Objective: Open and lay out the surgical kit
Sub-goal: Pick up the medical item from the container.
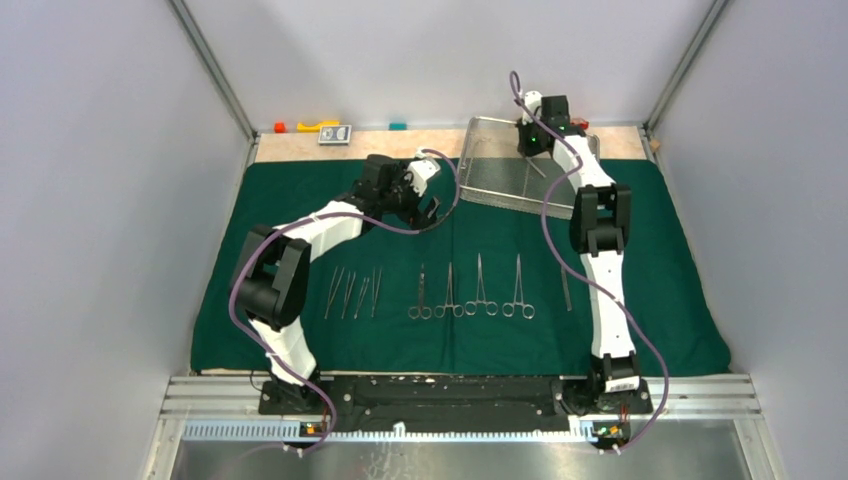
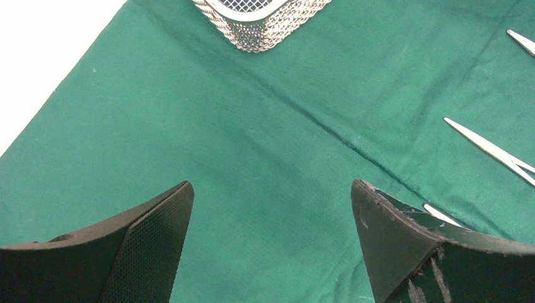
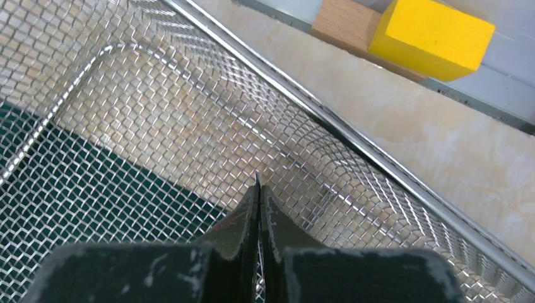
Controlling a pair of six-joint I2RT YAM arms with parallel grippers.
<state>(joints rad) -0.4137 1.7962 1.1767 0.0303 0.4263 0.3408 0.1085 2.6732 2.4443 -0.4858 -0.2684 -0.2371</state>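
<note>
The dark green cloth (image 1: 650, 300) lies spread flat on the table. Slim steel instruments lie on it in a row: tweezers (image 1: 350, 292), ring-handled clamps (image 1: 470, 292) and one thin piece (image 1: 566, 288). The wire-mesh tray (image 1: 490, 190) sits at the cloth's far right. My right gripper (image 1: 530, 150) is down inside the tray (image 3: 284, 82). Its fingers (image 3: 258, 183) are shut, with the thin tip of a slim instrument (image 3: 257, 178) poking out between them. My left gripper (image 1: 425, 205) hovers left of the tray, open (image 2: 271, 183) over bare cloth, holding nothing. Clamps (image 2: 492, 148) lie to its right.
A tan table strip (image 1: 420, 143) runs behind the cloth with small red (image 1: 279, 127), yellow (image 1: 318, 125) and teal (image 1: 398, 126) blocks and a small grey device (image 1: 336, 135). A yellow block (image 3: 435, 38) on a wooden piece (image 3: 340, 25) sits just beyond the tray's rim.
</note>
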